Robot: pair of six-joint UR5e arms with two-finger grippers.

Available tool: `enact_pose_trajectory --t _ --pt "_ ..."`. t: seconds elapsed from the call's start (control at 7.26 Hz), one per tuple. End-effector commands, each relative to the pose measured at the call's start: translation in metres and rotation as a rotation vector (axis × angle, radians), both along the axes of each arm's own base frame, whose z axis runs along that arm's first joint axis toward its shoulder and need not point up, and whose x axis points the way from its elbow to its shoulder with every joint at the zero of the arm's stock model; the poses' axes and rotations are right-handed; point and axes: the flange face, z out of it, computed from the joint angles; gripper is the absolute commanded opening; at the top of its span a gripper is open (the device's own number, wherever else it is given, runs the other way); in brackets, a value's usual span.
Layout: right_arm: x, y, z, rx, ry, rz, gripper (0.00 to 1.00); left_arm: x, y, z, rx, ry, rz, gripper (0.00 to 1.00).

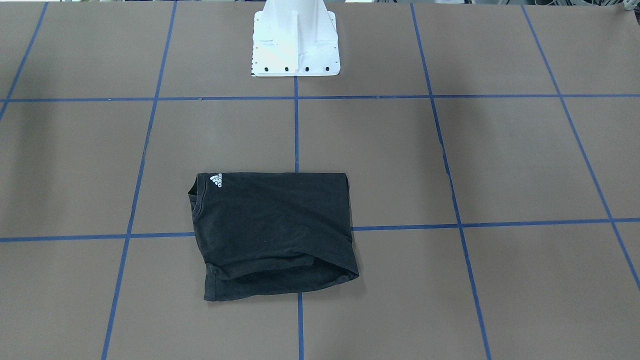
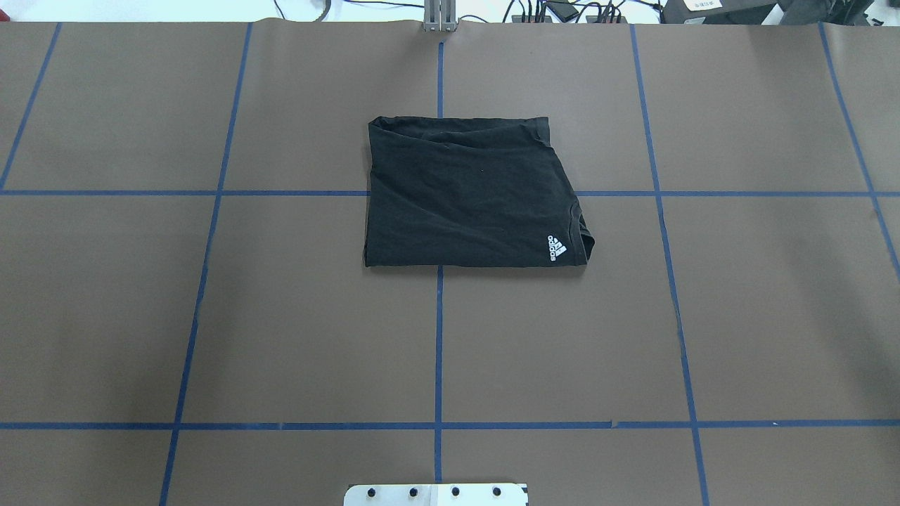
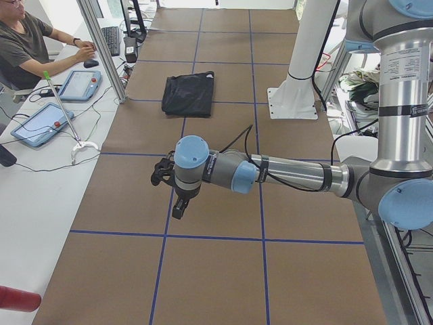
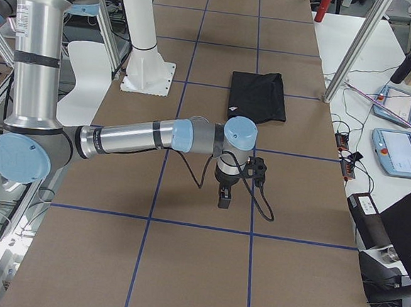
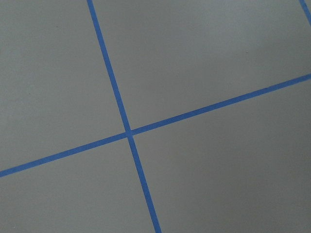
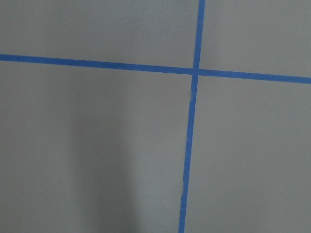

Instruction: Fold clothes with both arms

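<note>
1. Position of the work: the black T-shirt (image 2: 464, 197) lies flat on the brown table (image 2: 211, 316), in a compact rectangle straddling the centre blue tape line (image 2: 439, 337), well away from the white base pedestal (image 1: 295, 45).
2. Orientation: the Adidas logo (image 2: 556, 247) and the collar (image 2: 587, 242) sit at the near right corner, on the robot's right side.
3. Left arm (image 3: 284, 172): it reaches out raised over bare table at the left end. The left gripper (image 3: 177, 206) points down, well apart from the shirt. It shows only from the side, so I cannot tell whether its fingers are spread or closed.
4. Right arm (image 4: 128, 137): the posture is mirrored at the right end. I cannot tell the finger state of the right gripper (image 4: 223, 196) either. Neither gripper appears to carry cloth.
5. Status, as a judgement: folding looks essentially complete. The far edge shows a slightly gaping layer.
6. Recommended procedure if a tidy-up follows:
   - Bring both grippers in together.
   - Take the two far corners at matching points.
   - Pinch all layers.
   - Lift evenly and lay the edge down square.
7. Caution: uneven pulls would probably skew the stack.
</note>
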Motion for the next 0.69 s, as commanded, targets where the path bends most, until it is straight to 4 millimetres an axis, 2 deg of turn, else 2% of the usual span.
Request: enact_pose_trajectory --t 0.0,0.55 --pt "0.0006 0.0008 0.0015 -0.002 0.008 0.0 1.0 0.0003 -0.0002 -0.0008 0.001 0.001 0.001 1.0" --pt "0.0004 -0.0005 -0.0001 0.002 0.006 0.0 1.0 -0.0007 -0.0026 -0.0072 0.014 -0.003 -0.003 1.0"
